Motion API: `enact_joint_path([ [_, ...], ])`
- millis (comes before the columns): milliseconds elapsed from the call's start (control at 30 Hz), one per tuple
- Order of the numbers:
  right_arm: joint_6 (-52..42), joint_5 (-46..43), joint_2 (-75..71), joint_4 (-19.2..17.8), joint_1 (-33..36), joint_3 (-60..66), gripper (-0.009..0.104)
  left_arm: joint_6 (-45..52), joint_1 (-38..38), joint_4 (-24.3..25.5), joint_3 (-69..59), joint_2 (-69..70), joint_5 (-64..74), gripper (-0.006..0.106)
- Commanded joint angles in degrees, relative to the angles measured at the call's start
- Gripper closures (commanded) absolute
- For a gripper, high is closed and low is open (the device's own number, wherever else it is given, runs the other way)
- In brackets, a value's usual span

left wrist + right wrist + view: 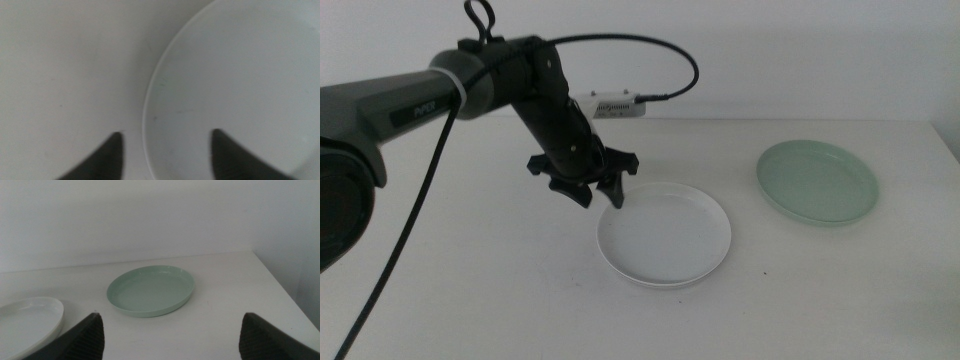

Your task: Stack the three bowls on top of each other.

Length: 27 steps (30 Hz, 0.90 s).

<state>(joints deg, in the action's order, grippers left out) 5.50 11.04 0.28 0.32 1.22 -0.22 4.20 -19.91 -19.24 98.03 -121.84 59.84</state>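
White bowl (665, 233) beneath left tool (601, 192)

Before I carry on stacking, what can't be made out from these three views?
- Grey bowl: in no view. It may lie under the white bowl, but nothing shows it.
- Left gripper: the middle view cannot settle whether a finger touches the white bowl's rim; the left wrist view cuts off the gripper body.
- Right gripper: outside the middle view, so its exact place over the table is unknown.
- Green bowl: underside hidden.
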Motion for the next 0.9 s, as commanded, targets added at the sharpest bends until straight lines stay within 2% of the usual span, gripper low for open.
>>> enact_joint_path([
  [0, -0.07, -0.67, -0.28, -0.32, -0.28, 0.22, 0.002, 0.48, 0.12, -0.03, 2.57, 0.27, 3.83, 0.032],
  [100, -0.07, -0.67, -0.28, -0.32, -0.28, 0.22, 0.002, 3.54, 0.34, 0.02, 4.46, 2.33, 6.79, 0.006],
  [333, -0.07, -0.67, -0.28, -0.32, -0.28, 0.22, 0.002, 11.69, 1.18, -3.72, -0.29, 16.28, 5.36, 0.007],
  [467, -0.07, -0.67, -0.28, -0.32, -0.28, 0.22, 0.002, 14.07, 1.48, -3.77, -9.11, 30.08, 0.25, 0.007],
  [600, -0.07, -0.67, -0.28, -0.32, -0.28, 0.22, 0.002, 16.65, 2.18, -5.89, -17.66, 43.90, -2.58, 0.007],
  [867, -0.07, -0.67, -0.28, -0.32, -0.28, 0.22, 0.002, 15.19, 2.18, -6.32, -25.24, 64.78, 2.51, 0.007],
])
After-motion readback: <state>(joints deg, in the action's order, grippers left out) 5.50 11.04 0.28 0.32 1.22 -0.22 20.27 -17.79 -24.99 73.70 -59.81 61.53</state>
